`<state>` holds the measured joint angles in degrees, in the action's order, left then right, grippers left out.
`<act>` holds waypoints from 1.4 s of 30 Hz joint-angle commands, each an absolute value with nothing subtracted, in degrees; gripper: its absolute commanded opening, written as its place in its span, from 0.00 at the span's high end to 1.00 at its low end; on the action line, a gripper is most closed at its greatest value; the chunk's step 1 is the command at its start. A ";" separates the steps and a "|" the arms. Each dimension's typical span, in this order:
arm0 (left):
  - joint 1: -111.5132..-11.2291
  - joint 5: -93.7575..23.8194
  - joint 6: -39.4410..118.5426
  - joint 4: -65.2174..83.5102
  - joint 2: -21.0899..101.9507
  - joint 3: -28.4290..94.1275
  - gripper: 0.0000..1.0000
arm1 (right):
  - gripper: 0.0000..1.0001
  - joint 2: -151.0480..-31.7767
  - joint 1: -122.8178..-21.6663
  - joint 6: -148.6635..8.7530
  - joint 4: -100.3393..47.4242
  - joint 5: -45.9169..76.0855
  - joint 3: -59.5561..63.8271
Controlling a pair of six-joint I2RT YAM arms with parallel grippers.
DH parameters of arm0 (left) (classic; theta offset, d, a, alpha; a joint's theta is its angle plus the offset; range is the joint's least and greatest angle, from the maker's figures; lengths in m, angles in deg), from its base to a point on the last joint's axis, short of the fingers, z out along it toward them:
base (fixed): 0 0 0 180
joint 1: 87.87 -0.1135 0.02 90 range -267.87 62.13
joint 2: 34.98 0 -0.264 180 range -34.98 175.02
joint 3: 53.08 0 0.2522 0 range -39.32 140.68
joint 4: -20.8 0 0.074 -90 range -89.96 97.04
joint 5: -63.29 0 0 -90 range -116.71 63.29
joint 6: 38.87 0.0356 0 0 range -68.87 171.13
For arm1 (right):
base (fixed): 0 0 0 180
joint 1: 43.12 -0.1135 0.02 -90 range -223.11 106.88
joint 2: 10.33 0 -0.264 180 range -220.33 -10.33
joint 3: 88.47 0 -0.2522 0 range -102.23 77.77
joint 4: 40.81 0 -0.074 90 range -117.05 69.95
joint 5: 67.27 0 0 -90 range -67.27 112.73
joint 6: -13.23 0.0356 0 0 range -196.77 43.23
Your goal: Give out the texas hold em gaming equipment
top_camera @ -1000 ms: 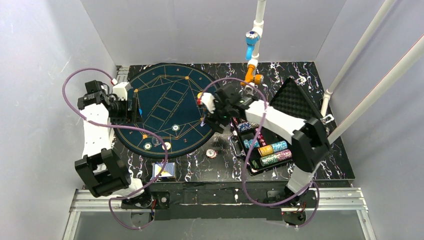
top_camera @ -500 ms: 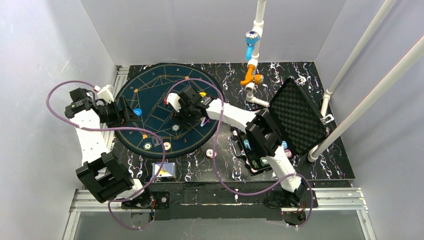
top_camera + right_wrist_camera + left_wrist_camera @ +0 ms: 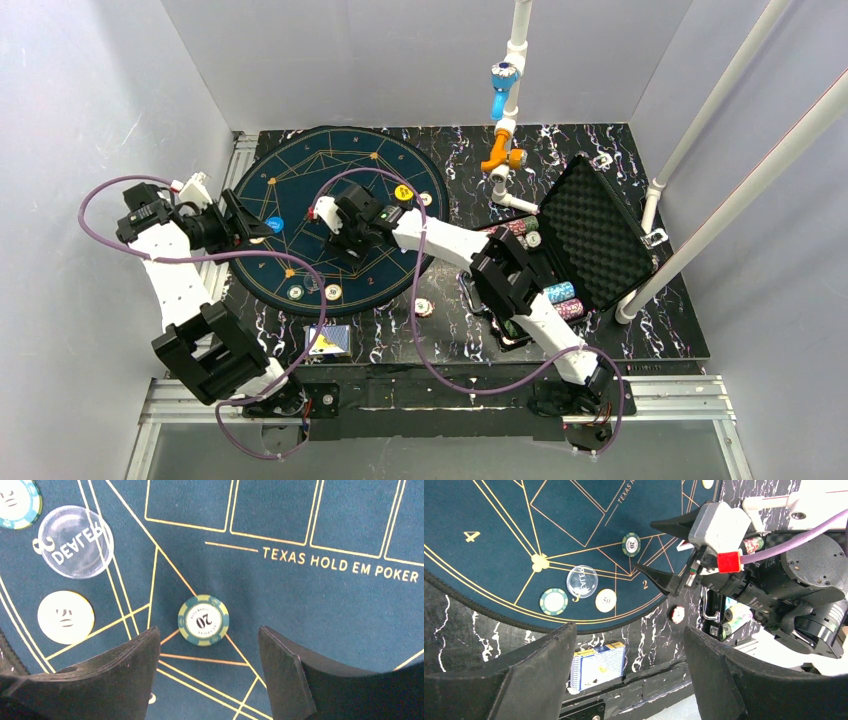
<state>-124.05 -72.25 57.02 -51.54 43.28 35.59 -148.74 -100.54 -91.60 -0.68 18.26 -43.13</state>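
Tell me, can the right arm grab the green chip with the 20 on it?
Probably yes. The right arm's fingers hang open just above the 20 chip. The chip lies flat and alone on the poker mat, with nothing between it and the fingers.

— How's the left arm [image 3: 175, 285] standing?
— Reared up from its base, then bent at the wrist, so the left jaws face sideways toward the other arm. Both fingers [image 3: 536, 675] are spread wide.
— And the right arm [image 3: 440, 240]?
— Stretched out long and low, elbow folded, forearm reaching across. The right jaws point downward, fingers [image 3: 117, 667] well apart too.
— Are the two touching?
— No, apart. The right wrist sits out in front of the left jaws, off toward their right-hand finger.
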 commanded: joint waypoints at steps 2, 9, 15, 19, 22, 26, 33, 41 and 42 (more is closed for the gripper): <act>-124.43 -75.15 56.57 -52.24 41.41 34.92 0.23 | 0.22 -151.45 -101.55 -90.38 -3.44 19.83 -47.57; -124.42 -75.38 56.54 -52.20 42.02 35.29 0.23 | 0.30 -153.58 -101.65 -90.52 -3.13 20.44 -46.82; -124.52 -75.49 56.54 -52.20 42.30 35.74 0.23 | 0.43 -153.95 -101.74 -90.66 -1.47 18.15 -43.91; -124.52 -75.40 56.60 -52.24 42.47 35.86 0.23 | 0.46 -154.53 -101.74 -90.40 0.43 17.29 -43.82; -124.55 -75.36 56.68 -52.20 42.46 35.84 0.23 | 0.40 -153.94 -101.74 -90.50 1.04 17.28 -42.73; -124.66 -75.40 56.73 -52.20 42.67 36.08 0.23 | 0.38 -153.08 -101.65 -90.56 1.47 17.79 -41.38; -124.87 -75.31 56.58 -52.20 42.72 36.33 0.23 | 0.46 -152.76 -101.56 -91.38 4.37 18.25 -41.15; -124.96 -75.66 56.76 -52.20 43.63 36.36 0.23 | 0.56 -148.95 -95.95 -90.16 2.42 16.73 -43.39; -124.92 -75.66 56.82 -52.20 43.80 36.31 0.23 | 0.56 -148.67 -95.48 -90.06 2.03 16.63 -43.56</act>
<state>-124.51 -73.75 56.45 -51.44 43.39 35.18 -151.71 -99.89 -90.44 -2.58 15.85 -43.46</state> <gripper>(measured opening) 0.767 0.504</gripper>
